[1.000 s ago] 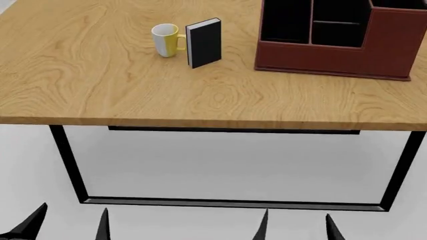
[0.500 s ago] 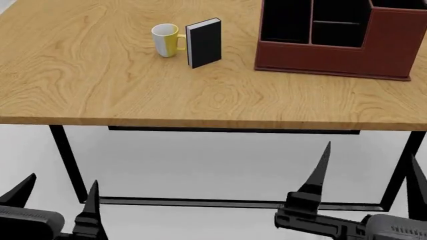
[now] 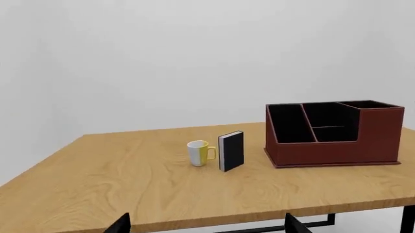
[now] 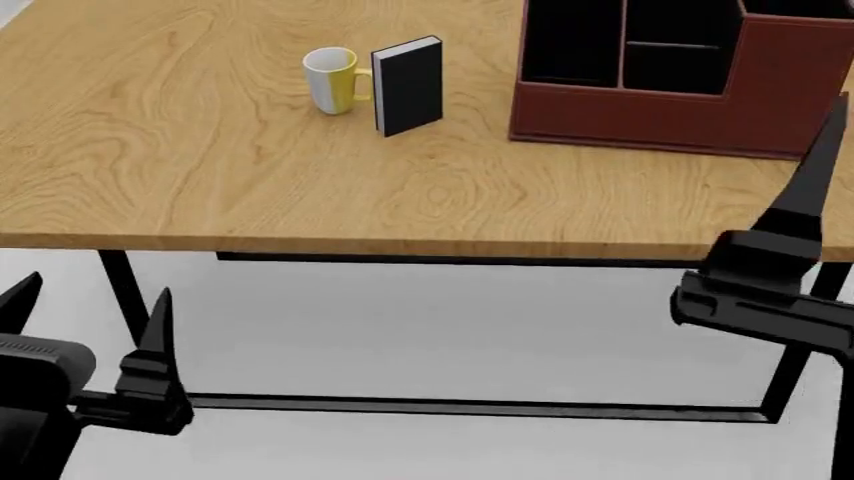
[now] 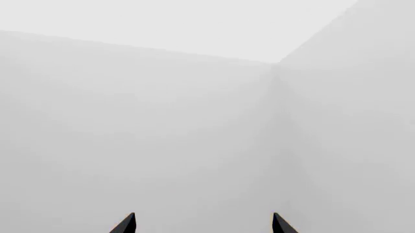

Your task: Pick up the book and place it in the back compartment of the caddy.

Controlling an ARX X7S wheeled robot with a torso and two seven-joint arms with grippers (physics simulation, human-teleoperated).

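The black book [image 4: 408, 85] stands upright on the wooden table [image 4: 200, 170], right beside a white-and-yellow mug [image 4: 334, 80]. The reddish-brown caddy [image 4: 641, 118] sits at the back right. Its back compartment [image 4: 674, 68] is the black cell between the low cross divider and the high back wall. The left wrist view shows the book [image 3: 232, 151] and the caddy [image 3: 331, 151] far ahead. My left gripper [image 4: 94, 288] hangs open below the table's front edge. My right gripper [image 4: 849, 120] is open at the table's right front corner, with one finger [image 4: 817, 180] showing. Both hold nothing.
The table's black frame legs [image 4: 134, 320] stand under the tabletop. In the right wrist view the right gripper [image 5: 203, 219] faces only blank grey walls. In the left wrist view the left gripper [image 3: 206, 217] looks across the table's near edge.
Both arms have risen. The right gripper climbed from the floor area up and to the right, reaching the table's front right corner. The left gripper rose slightly. Book, mug and caddy stayed put.
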